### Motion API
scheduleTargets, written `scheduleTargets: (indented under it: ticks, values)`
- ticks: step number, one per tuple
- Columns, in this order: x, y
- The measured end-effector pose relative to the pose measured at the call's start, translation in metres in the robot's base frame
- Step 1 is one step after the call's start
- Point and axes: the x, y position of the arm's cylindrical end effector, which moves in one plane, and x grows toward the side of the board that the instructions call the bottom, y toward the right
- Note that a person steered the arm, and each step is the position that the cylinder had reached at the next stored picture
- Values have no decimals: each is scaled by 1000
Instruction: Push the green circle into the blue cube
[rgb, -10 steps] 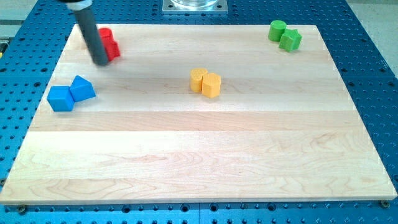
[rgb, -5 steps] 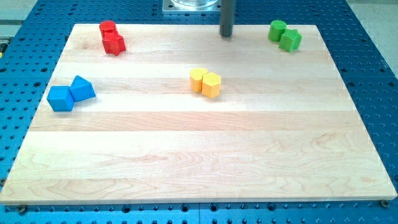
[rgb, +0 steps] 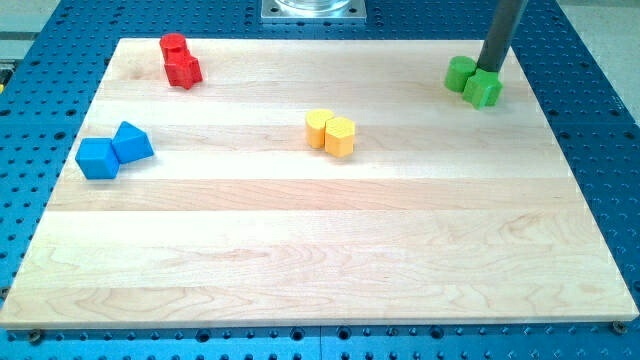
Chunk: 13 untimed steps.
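Observation:
The green circle (rgb: 460, 74) sits near the view's top right on the wooden board (rgb: 320, 250). A second green block (rgb: 484, 90) touches it on its lower right. My tip (rgb: 490, 69) stands right behind these two, touching or nearly touching them at their upper right. The blue cube (rgb: 97, 159) lies far off at the view's left edge, with a second blue block (rgb: 132, 143) touching its upper right.
Two yellow blocks (rgb: 330, 132) stand together in the board's middle, between the green pair and the blue pair. Two red blocks (rgb: 180, 60) sit at the top left. A blue perforated table (rgb: 590, 70) surrounds the board.
My tip has swept from the top left past the red blocks across the top to the green pair. Both green blocks have shifted down and to the right.

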Motion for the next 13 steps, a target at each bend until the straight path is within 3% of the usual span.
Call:
scheduleTargets:
  ticks: [1, 2, 3, 4, 5, 6, 8, 9, 12, 13]
  values:
    - [0, -85]
    - [-15, -68]
    - [-2, -132]
    - [22, -237]
    - [17, -220]
    - [-3, -253]
    - [52, -375]
    - [30, -390]
    - [46, -489]
    - [82, -494]
